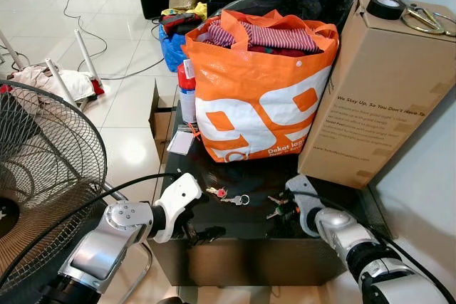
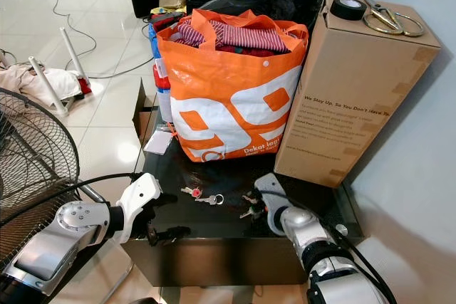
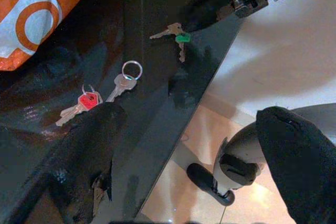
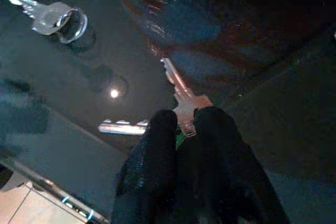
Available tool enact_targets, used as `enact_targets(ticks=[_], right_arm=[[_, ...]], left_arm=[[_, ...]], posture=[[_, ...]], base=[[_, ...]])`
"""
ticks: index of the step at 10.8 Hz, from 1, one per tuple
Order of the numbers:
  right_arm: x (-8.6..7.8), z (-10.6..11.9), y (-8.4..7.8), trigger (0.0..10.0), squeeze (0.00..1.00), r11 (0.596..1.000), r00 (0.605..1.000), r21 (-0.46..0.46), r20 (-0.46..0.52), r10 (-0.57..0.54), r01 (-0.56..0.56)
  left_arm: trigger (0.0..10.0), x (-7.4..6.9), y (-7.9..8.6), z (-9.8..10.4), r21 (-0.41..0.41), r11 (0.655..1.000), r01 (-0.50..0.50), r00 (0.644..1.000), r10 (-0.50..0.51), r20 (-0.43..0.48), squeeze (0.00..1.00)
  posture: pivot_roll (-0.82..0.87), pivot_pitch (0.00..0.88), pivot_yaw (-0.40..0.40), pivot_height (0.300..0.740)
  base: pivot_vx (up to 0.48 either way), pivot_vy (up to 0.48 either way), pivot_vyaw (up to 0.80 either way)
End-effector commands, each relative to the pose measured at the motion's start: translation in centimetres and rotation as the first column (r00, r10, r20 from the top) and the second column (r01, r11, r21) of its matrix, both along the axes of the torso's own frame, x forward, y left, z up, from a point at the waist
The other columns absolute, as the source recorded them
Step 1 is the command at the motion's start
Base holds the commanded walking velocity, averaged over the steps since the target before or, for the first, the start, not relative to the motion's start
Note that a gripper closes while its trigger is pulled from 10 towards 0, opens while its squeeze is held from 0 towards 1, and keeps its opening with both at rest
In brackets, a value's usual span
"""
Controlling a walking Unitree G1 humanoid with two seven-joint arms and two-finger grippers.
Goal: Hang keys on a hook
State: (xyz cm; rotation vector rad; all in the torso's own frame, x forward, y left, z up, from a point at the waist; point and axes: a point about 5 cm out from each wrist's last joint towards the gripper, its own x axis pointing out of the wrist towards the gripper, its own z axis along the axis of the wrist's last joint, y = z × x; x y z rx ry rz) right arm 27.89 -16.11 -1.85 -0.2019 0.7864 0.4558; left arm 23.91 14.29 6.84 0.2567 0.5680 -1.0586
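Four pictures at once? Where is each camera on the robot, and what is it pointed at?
Left eye, head: looks down at the black table, orange bag, both silver arms.
Right eye, head: same scene, shifted sideways.
Left wrist: looks past its open fingers at the red-tagged keys.
Right wrist: looks along shut fingers pinching the green-tagged keys.
Shared: both wrist views show the red-tagged keys' silver ring.

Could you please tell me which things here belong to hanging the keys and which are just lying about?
For the job:
- green-tagged keys, pinched in the right gripper
- red-tagged keys, on the black table
- left gripper, open at the table's edge

Lying about:
- orange bag
- cardboard box
- tape roll
- scissors
- fan
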Motion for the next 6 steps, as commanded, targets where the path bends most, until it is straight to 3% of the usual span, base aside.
enact_targets(ticks=[1,3,4,6], right_arm=[[0.4,0.3,-0.2,10.0,1.00,0.999,0.999,-0.014,0.002,-0.040,0.040],[0.6,0.2,0.1,10.0,1.00,0.989,0.988,-0.012,-0.037,-0.147,0.146],[0.8,0.4,0.4,10.0,1.00,0.955,0.957,0.066,-0.057,-0.286,0.289],[0.9,0.6,1.5,10.0,1.00,0.867,0.896,0.228,-0.143,-0.421,0.444]], left_arm=[[10.0,0.0,-0.2,0.2,0.000,1.000,0.017,1.000,-0.017,0.013,0.00],[10.0,0.0,-0.2,0.2,0.002,1.000,0.016,1.000,-0.016,0.013,0.00],[10.0,0.0,-0.2,0.2,0.003,1.000,0.016,1.000,-0.016,0.014,0.00],[10.0,0.0,-0.2,0.2,0.001,1.000,0.013,1.000,-0.013,0.015,0.00]], posture=[[-0.11,0.000,-0.052,0.740],[-0.11,0.000,-0.052,0.740],[-0.11,0.000,-0.054,0.740],[-0.11,0.000,-0.055,0.740]], base=[[0.000,0.000,0.00],[0.000,0.000,0.00],[0.000,0.000,0.00],[0.000,0.000,0.00]])
